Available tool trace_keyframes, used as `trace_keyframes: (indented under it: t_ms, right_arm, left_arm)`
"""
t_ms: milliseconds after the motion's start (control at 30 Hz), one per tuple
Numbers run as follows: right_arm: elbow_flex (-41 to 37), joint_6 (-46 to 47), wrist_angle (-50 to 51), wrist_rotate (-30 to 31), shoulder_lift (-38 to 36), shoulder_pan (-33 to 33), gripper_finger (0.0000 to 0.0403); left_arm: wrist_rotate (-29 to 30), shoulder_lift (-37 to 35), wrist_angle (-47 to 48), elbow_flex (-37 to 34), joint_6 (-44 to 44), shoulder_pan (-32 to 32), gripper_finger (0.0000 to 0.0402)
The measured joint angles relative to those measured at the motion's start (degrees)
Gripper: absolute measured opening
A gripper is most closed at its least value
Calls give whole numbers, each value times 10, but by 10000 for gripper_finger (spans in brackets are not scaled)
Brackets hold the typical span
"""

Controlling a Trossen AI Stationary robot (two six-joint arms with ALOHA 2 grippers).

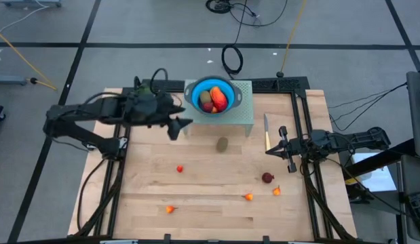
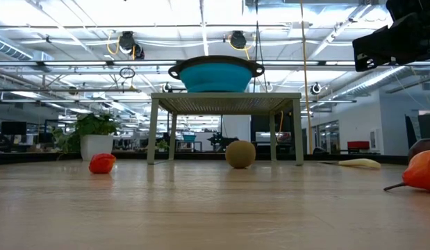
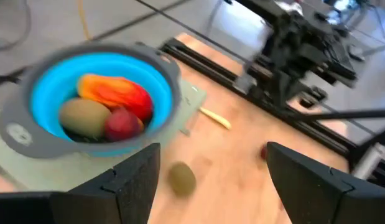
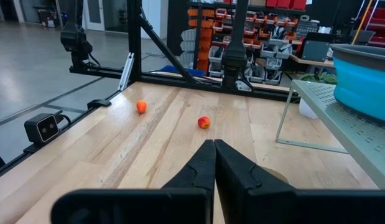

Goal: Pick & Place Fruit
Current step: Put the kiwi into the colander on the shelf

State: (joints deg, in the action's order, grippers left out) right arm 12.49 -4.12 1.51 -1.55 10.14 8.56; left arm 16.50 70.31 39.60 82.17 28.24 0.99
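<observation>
Though bowl (image 1: 212, 96) hides fruit in low view | kiwi (image 2: 240, 153) visible

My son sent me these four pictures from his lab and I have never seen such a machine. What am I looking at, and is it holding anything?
It is a two-armed robot at a wooden table, sorting fruit. One picture looks straight down, one looks level across the tabletop, and two come from cameras on the arms' wrists.

The left gripper hangs beside a blue bowl on a small stand, jaws open and empty. The bowl holds a brown kiwi, a long orange-red piece and a dark red fruit.

The right gripper waits at the table's right side, jaws shut on nothing.

On the table lie another kiwi, a dark red round fruit, four tiny orange-red fruits such as one, and a yellow-handled knife.
</observation>
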Motion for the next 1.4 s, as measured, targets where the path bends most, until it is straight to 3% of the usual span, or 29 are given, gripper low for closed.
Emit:
trace_keyframes:
  t_ms: [333,800,1033,1400]
  right_arm:
    - [0,0,0,0,0,0,0]
    - [0,31,0,0,0,0,0]
    - [0,112,-18,0,0,0,0]
    - [0,91,-77,0,0,0,0]
  left_arm:
    - [33,1,14,0,-6,77,292]
    - [46,2,39,-6,4,85,291]
    - [46,-9,-10,-85,15,85,291]
    - [16,-69,-208,-280,21,78,291]
